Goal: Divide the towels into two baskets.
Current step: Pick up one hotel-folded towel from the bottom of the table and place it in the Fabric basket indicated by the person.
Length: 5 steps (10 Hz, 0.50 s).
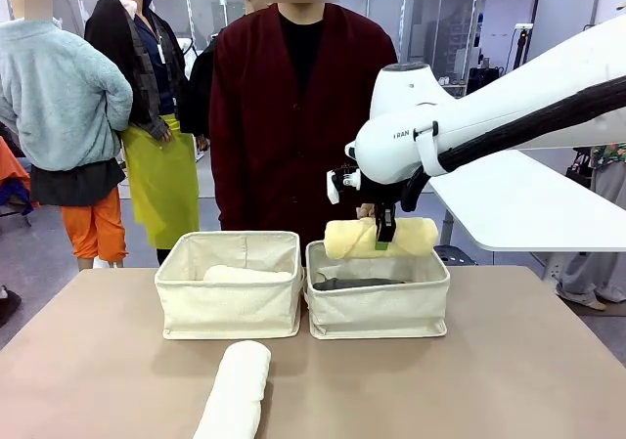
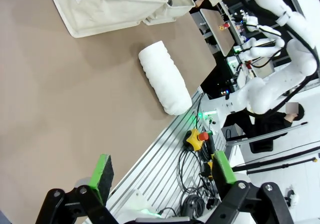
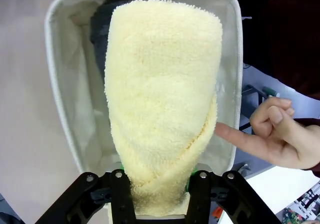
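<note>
The left claw [image 2: 163, 170] was held spread and empty above the bench [image 1: 509, 380], where the white towel [image 1: 235, 392] was found unsorted. Beyond, the pinkish towel [image 1: 245, 275] was seen laid in the left basket [image 1: 230, 312] and the grey towel [image 1: 357, 284] in the right basket [image 1: 380, 312]. Above that basket, the yellow towel [image 1: 347, 239] was grasped by the right claw [image 1: 383, 239].

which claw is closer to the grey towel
Right. The right claw grips the yellow towel above the grey towel in its basket; the left claw hangs open over the near edge of the table.
</note>
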Motion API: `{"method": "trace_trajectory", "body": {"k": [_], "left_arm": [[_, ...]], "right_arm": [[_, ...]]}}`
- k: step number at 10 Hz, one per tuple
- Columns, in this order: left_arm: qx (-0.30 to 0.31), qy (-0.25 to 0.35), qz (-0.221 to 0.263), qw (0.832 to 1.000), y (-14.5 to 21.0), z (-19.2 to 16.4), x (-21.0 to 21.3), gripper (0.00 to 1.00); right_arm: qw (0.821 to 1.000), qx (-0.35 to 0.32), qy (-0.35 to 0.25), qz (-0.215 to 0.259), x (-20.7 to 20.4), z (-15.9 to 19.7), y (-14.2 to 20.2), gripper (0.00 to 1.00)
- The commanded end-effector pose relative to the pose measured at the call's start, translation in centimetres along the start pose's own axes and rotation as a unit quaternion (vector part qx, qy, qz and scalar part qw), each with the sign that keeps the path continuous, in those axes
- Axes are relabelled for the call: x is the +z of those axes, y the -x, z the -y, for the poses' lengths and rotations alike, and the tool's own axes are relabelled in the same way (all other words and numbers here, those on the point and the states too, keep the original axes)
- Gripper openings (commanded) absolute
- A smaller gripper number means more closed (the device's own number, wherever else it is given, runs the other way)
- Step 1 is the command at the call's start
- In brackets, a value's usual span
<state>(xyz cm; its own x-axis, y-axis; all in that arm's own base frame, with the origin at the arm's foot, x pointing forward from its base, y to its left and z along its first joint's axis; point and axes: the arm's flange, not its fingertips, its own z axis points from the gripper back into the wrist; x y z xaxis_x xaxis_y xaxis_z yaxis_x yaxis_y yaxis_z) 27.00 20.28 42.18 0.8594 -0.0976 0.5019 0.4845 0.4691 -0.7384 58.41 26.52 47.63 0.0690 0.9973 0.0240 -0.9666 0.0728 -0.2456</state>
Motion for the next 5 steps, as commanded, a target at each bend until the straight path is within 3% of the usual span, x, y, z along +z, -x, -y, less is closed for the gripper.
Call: {"method": "trace_trajectory", "body": {"k": [1,2,4,5], "left_arm": [[-0.004,0.0,-0.001,1.0,0.2,0.2,0.3,1.0],[-0.004,0.0,-0.001,1.0,0.2,0.2,0.3,1.0],[-0.004,0.0,-0.001,1.0,0.2,0.2,0.3,1.0],[-0.004,0.0,-0.001,1.0,0.2,0.2,0.3,1.0]], "right_arm": [[1.0,0.01,-0.017,0.0,-0.8,1.9,-0.4,0.45],[1.0,0.003,-0.024,0.002,-1.5,2.3,-0.3,0.56],[0.999,-0.003,-0.033,-0.001,-2.9,2.7,-0.4,0.91],[0.999,-0.009,-0.038,-0.002,-3.4,3.0,-0.4,1.0]]}}
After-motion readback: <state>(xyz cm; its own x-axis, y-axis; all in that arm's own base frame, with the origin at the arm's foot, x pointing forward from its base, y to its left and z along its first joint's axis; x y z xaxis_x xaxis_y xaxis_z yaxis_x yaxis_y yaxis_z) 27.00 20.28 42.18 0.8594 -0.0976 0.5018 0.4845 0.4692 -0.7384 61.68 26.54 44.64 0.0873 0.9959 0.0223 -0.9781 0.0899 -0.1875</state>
